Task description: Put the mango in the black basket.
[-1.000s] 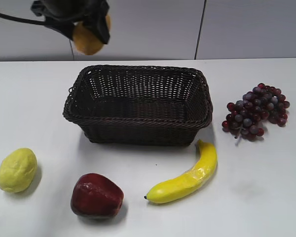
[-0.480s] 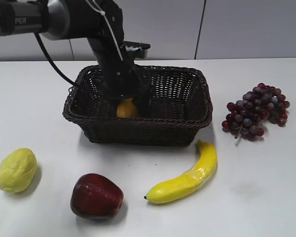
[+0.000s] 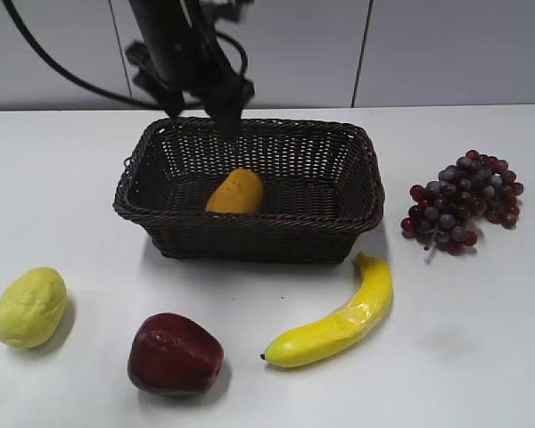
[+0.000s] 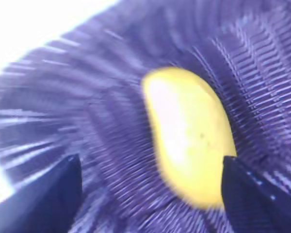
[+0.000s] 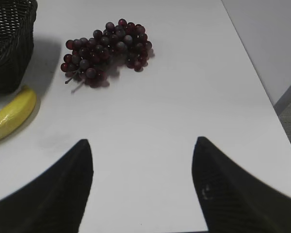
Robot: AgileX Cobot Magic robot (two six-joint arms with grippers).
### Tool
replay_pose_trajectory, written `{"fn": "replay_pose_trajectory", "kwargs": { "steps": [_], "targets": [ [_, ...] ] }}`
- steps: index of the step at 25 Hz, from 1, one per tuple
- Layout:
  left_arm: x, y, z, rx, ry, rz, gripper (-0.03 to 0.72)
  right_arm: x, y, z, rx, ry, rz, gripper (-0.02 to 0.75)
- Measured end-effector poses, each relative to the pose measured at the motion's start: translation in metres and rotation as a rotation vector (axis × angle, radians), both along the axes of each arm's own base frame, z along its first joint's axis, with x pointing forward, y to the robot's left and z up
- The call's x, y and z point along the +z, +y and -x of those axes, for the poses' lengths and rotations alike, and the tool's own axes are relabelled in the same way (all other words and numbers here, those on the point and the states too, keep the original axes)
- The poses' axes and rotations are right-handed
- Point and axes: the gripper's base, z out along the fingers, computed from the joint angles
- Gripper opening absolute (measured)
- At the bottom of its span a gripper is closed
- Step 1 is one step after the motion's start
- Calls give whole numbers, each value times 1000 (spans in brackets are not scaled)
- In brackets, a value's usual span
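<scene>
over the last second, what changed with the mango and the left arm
The left gripper carried the mango down from above the black basket into it, let go, and has risen above the back rim with its jaws open. The mango now lies free on the basket floor. The banana, grapes, red apple and pale yellow-green fruit have not moved.

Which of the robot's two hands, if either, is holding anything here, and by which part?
Neither. The left hand is open above the mango, which lies free in the black basket. The right hand is open over bare table.
</scene>
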Motion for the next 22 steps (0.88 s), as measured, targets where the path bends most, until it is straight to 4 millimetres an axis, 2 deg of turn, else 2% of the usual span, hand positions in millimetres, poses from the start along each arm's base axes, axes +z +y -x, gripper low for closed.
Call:
{"fn": "replay_pose_trajectory", "kwargs": {
  "steps": [3, 5, 7, 9, 12, 15, 19, 22],
  "targets": [
    [66, 20, 6, 24, -162, 11, 664, 0, 0, 0, 0, 0, 0, 498],
    [94, 39, 10, 65, -232, 15, 659, 0, 0, 0, 0, 0, 0, 498],
    [114, 63, 12, 124, -270, 28, 652, 0, 0, 0, 0, 0, 0, 498],
    [122, 85, 13, 184, -275, 31, 638, 0, 0, 0, 0, 0, 0, 498],
    [115, 122, 20, 266, -220, 16, 600, 0, 0, 0, 0, 0, 0, 498],
    [92, 158, 38, 346, -105, -5, 578, 0, 0, 0, 0, 0, 0, 498],
    [48, 197, 86, 440, 87, -43, 571, 0, 0, 0, 0, 0, 0, 498],
    [23, 211, 139, 478, 190, -70, 571, 0, 0, 0, 0, 0, 0, 498]
  ]
}}
